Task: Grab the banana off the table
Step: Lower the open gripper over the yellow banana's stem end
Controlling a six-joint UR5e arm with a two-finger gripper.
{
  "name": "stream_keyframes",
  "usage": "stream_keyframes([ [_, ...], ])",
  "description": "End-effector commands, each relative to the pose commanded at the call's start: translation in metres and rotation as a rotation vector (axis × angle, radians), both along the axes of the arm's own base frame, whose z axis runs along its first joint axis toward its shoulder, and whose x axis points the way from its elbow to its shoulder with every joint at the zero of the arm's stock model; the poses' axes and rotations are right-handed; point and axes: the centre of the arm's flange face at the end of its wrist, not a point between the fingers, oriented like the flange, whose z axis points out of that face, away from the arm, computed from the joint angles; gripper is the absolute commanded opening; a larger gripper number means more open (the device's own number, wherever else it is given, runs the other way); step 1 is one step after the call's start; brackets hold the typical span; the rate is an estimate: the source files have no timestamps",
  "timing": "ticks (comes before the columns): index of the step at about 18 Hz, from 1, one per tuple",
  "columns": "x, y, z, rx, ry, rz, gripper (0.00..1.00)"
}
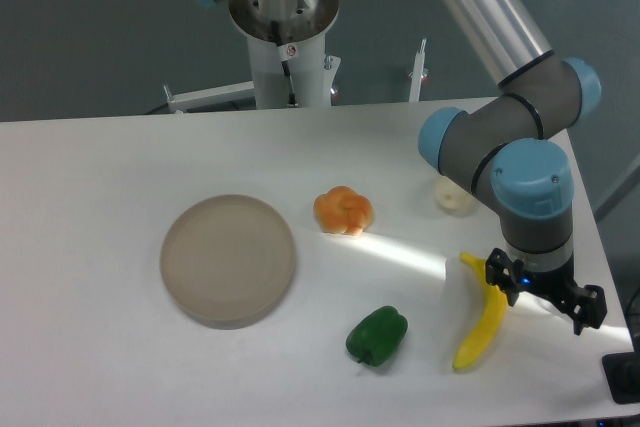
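The yellow banana lies on the white table at the front right, its length running from back to front. My gripper hangs above the table, just right of the banana's upper half. Its two black fingers stand spread apart, so it is open with nothing between them. The left finger looks right beside the banana's far end, and I cannot tell whether it touches. The wrist hides the gripper's body.
A round beige-grey plate sits left of centre. An orange bun-like piece lies mid-table, a green pepper in front of it, and a small pale object behind my arm. The table's right edge is near the gripper.
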Motion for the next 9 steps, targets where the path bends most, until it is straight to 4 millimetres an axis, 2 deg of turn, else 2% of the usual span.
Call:
stream_keyframes([
  [9,0.0028,0.0013,-0.0057,0.031,-0.031,0.032,1.00],
])
